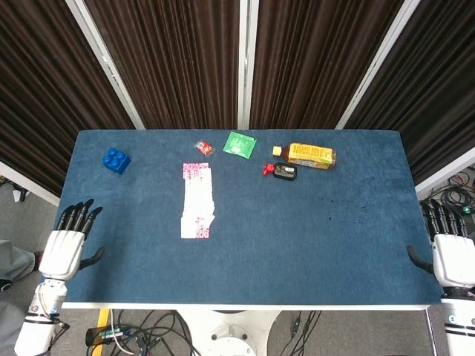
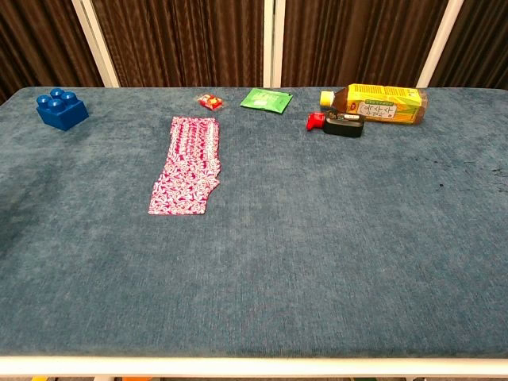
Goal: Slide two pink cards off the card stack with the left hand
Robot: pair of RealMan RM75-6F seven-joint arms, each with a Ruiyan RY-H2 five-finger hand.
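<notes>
The pink patterned cards (image 1: 197, 201) lie fanned in a long strip on the blue table (image 1: 297, 237), left of centre; the chest view shows the same cards (image 2: 187, 163) spread toward me. My left hand (image 1: 65, 245) hangs off the table's near left corner, fingers apart, holding nothing, well away from the cards. My right hand (image 1: 450, 253) hangs beyond the near right corner, fingers apart and empty. Neither hand shows in the chest view.
A blue brick (image 1: 116, 160) sits at the far left. Along the back lie a small red sweet (image 1: 203, 147), a green packet (image 1: 240, 144), a black and red object (image 1: 282, 171) and a lying yellow bottle (image 1: 306, 155).
</notes>
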